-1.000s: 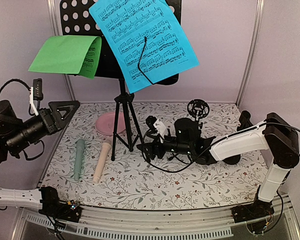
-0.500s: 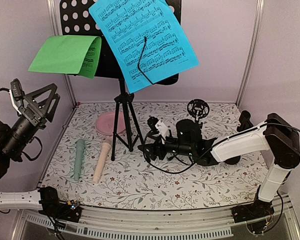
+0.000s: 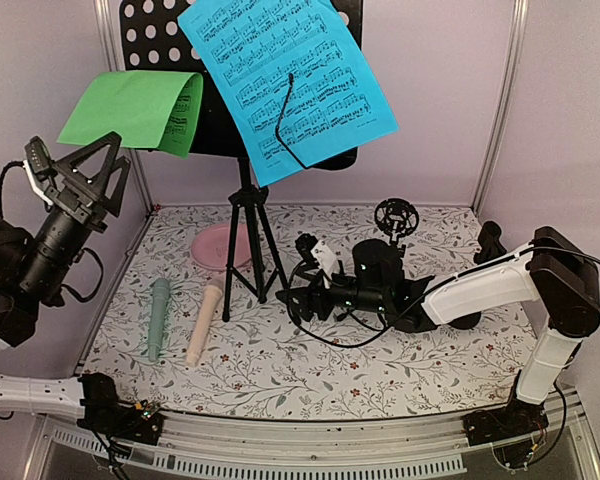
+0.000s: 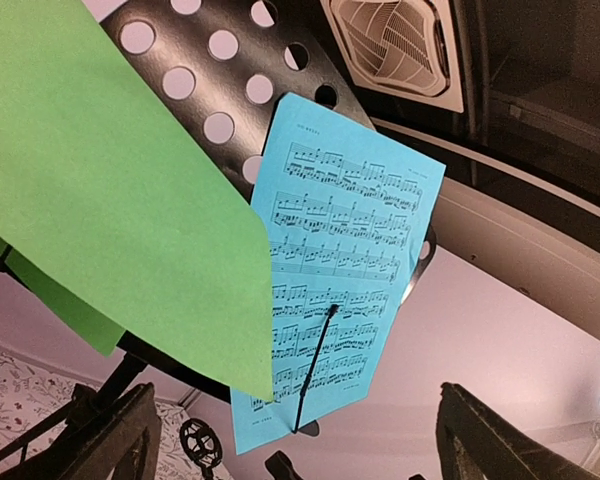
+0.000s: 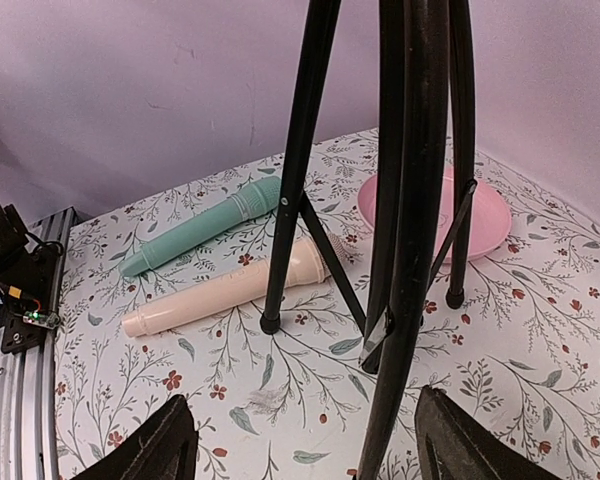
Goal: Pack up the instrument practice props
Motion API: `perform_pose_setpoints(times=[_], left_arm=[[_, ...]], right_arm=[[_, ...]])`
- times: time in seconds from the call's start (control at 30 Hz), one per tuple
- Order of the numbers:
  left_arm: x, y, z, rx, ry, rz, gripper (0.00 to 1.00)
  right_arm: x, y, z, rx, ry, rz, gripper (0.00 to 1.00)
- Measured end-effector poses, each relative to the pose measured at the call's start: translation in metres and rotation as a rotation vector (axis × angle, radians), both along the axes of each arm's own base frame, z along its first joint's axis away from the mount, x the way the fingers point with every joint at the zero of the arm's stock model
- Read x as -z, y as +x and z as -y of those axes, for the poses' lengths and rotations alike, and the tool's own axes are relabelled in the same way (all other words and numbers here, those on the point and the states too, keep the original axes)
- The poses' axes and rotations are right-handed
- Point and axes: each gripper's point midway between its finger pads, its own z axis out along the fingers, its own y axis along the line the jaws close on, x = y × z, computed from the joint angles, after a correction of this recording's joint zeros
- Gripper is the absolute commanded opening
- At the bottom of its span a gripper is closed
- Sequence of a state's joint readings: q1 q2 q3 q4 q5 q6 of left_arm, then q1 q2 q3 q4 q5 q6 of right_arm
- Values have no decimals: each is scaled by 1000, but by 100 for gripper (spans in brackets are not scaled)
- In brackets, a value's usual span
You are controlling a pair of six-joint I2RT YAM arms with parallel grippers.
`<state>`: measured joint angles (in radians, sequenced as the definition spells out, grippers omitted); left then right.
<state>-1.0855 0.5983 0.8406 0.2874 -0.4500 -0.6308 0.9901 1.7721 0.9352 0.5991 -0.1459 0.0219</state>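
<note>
The black perforated music desk (image 3: 150,40) (image 4: 215,75) stands on tripod legs (image 3: 248,245) (image 5: 410,180) at the back. A green music sheet (image 3: 130,108) (image 4: 100,200) and a blue one (image 3: 285,85) (image 4: 345,270) rest on it. My left gripper (image 3: 75,150) (image 4: 300,440) is raised and open, tilted up toward the green sheet's lower edge, holding nothing. The mint-green microphone (image 3: 158,318) (image 5: 205,228) and peach microphone (image 3: 204,322) (image 5: 230,290) lie side by side on the mat. My right gripper (image 3: 298,275) (image 5: 305,440) is open low by the legs, one leg running between its fingers. A small black microphone tripod (image 3: 393,218) stands behind it.
A pink round plate (image 3: 218,245) (image 5: 485,215) lies behind the tripod legs. Lilac walls close the left, back and right sides. A metal rail (image 3: 280,445) runs along the near edge. A black object (image 3: 490,240) sits at the far right.
My left arm has swung up from level to pointing at the green sheet, its jaws staying wide. The right arm has hardly moved.
</note>
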Motion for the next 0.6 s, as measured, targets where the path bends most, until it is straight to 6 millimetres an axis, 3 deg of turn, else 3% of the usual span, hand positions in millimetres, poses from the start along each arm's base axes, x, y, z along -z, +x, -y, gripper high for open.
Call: perform_pose_setpoints(times=[0.27,0.47,0.6], left_arm=[[5,29,24,-72,-12,-54,91],[4,55,33,-119,-42,-78,78],[2,76,26,-149,-72,-90,64]], right_arm=[[0,-1,0,-4,3,-8,76],[0,-3,-2,-10,4,-10,76],[0,-3,-2,-9,4,-9,76]])
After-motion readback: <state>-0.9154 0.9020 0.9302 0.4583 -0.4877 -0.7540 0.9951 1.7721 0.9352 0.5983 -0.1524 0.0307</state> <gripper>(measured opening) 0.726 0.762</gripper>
